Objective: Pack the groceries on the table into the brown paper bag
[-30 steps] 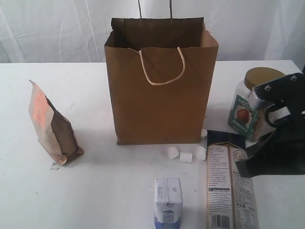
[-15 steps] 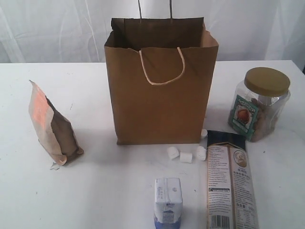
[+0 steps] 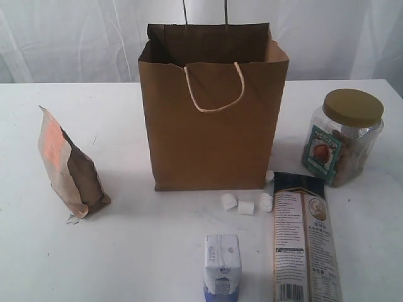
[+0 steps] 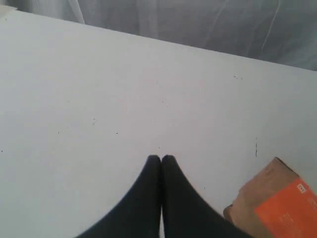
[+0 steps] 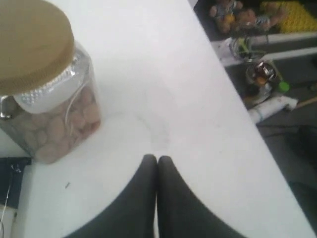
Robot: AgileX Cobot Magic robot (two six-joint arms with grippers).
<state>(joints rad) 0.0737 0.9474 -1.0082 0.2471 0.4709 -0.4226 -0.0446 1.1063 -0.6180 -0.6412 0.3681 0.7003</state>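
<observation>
Behind the white table [image 3: 138, 251] (faintly specked) hang curtains [image 3: 63, 38].

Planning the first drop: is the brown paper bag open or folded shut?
Open. The brown paper bag stands upright, its mouth spread wide so the inner back wall shows. Whether anything lies inside cannot be told.
</observation>
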